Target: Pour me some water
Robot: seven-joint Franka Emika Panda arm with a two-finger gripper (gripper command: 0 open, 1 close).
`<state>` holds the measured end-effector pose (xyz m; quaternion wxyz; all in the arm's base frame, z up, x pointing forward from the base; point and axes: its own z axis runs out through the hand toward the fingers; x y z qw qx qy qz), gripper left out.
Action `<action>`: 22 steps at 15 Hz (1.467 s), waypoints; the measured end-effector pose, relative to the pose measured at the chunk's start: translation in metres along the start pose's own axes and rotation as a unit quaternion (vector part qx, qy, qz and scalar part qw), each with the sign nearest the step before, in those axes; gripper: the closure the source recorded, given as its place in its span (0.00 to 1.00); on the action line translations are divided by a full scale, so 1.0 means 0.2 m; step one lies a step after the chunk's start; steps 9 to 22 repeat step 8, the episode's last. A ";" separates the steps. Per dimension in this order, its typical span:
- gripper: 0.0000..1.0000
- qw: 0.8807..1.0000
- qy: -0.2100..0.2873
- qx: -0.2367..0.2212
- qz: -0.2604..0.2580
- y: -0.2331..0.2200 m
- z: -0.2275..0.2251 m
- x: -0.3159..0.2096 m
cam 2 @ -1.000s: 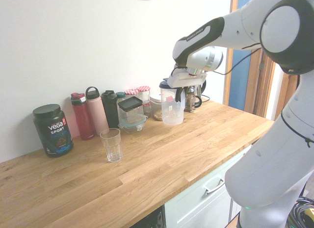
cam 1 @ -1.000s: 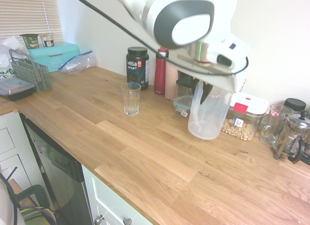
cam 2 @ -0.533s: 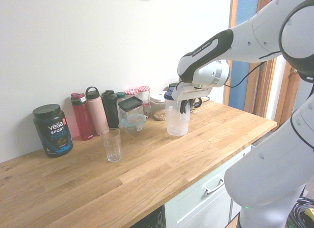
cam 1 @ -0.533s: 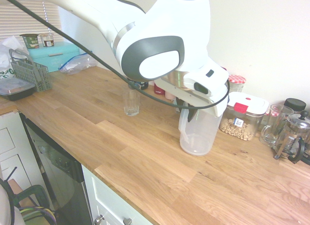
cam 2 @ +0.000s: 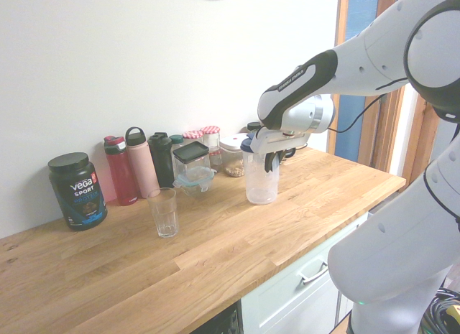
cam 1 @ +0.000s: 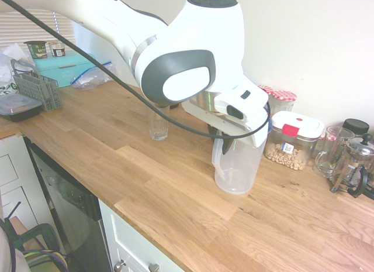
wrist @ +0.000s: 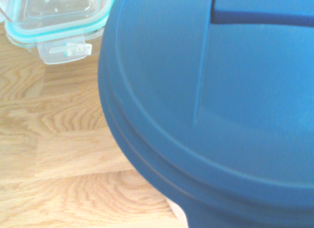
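And here's the bench (cam 1: 128,172), running along the wall, with the white arm (cam 2: 370,54) reaching across it and down to the pitcher (cam 2: 261,183). The pitcher stands upright, long axis vertical, directly beneath the wrist, its base on or barely above the wood; I can't call which. The jaws are clenched on its handle (cam 1: 218,158), coming in from above, at the pitcher's side.

Now the relation that matters: the glass (cam 2: 164,213) stands upright, well apart from the pitcher, along the bench towards the protein tub (cam 2: 77,192). In the second exterior view that's off to the pitcher's left and a little nearer the camera. But for now the pitcher is being set down here, kept plumb, and the jaws are about to let go. The pouring side probably sits opposite the handle, so it would take a turn of the wrist to point it at the glass. Smallest worry, the blue lid (wrist: 211,105): it's on, and whether its opening is clear, I can't tell.
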<state>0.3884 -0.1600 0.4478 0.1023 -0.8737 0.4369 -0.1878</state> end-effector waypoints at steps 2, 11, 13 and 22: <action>0.00 1.000 0.000 0.000 0.001 0.00 0.00 0.00; 0.00 0.999 -0.015 -0.032 -0.011 0.07 -0.05 -0.03; 0.00 0.999 -0.015 -0.032 -0.011 0.07 -0.05 -0.03; 0.00 0.999 -0.015 -0.032 -0.011 0.07 -0.05 -0.03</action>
